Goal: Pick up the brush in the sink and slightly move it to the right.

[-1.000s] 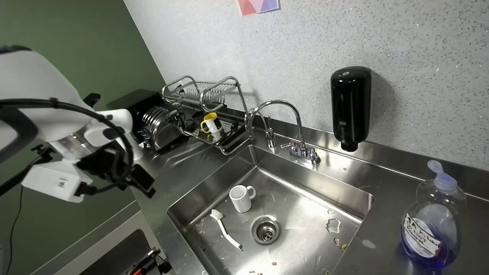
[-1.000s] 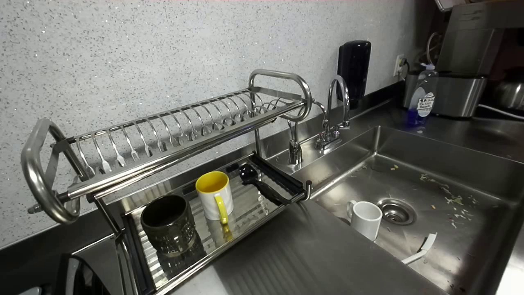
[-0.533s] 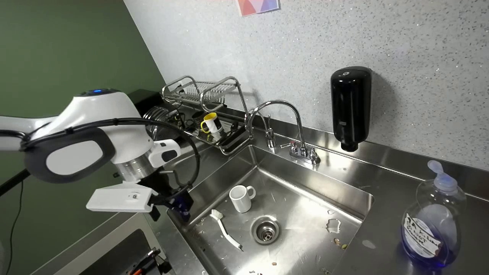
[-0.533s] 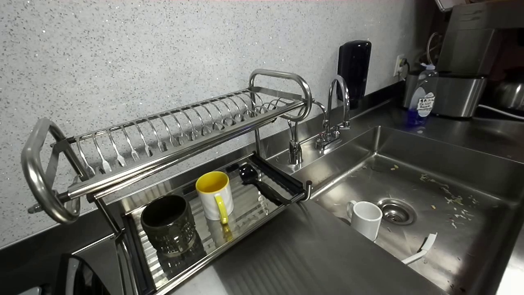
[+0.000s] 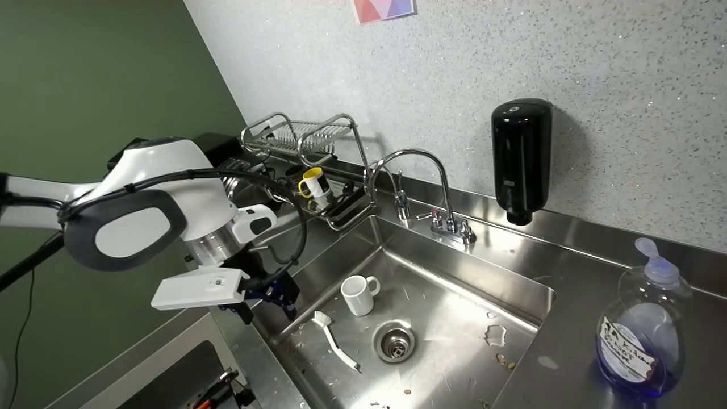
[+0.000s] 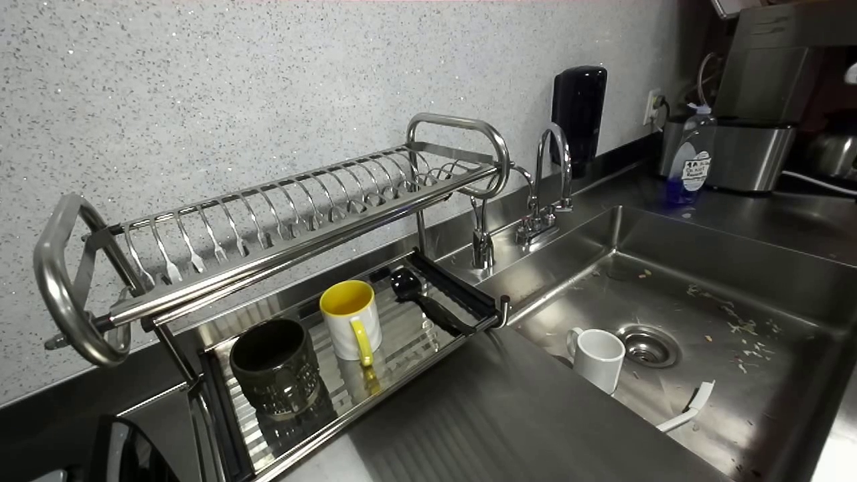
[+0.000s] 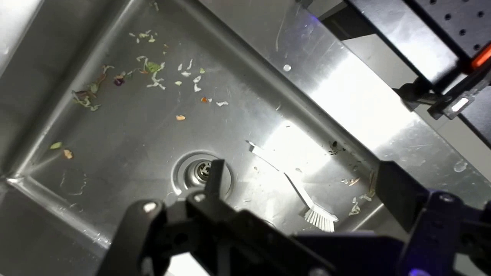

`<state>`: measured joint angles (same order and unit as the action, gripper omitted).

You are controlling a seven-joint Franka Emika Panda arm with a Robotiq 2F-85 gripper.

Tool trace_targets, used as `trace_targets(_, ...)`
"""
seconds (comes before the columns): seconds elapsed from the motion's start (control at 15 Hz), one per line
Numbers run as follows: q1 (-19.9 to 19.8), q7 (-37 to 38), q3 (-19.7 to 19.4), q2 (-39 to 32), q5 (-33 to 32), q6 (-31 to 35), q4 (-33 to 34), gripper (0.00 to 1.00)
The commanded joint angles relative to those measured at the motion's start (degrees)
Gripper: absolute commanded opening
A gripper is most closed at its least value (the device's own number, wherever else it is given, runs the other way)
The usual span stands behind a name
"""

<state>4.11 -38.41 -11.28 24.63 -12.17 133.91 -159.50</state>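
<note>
The slender white brush point(image 5: 333, 339) lies on the floor of the steel sink point(image 5: 454, 326), left of the drain, its bristle head towards the left wall. In an exterior view the counter edge hides part of the brush point(image 6: 700, 396). In the wrist view the whole brush point(image 7: 306, 197) shows below my spread fingers. My gripper point(image 5: 270, 318) is open and empty, above the sink's left rim and apart from the brush. It also shows in the wrist view point(image 7: 301, 165). A white mug point(image 5: 356, 298) stands in the sink close to the brush.
The drain point(image 5: 396, 342) is right of the brush. A wire dish rack point(image 6: 301, 231) with mugs stands left of the sink. The chrome faucet point(image 5: 446, 182) arches at the back. A soap bottle point(image 5: 642, 335) stands at the right. Food scraps lie in the sink.
The arm has swung right and downward from beside the counter, so the gripper is now above the sink's left rim. The brush and mug have not moved.
</note>
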Motion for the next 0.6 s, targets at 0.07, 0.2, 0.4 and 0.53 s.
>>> trace_targets(0.07, -1.0, 3.9, 5.2, -17.0, -4.5, 19.5, 1.3, 1.0)
trace_targets(0.2, -2.2, 6.8, 7.2, -24.3, -8.5, 26.2, 2.4, 1.0)
trace_targets(0.4, -3.3, 15.5, 7.7, -35.9, -19.6, 30.4, 6.7, 1.0)
trace_targets(0.53, -0.1, 22.3, 4.0, -43.4, -27.3, 31.0, 11.0, 1.0)
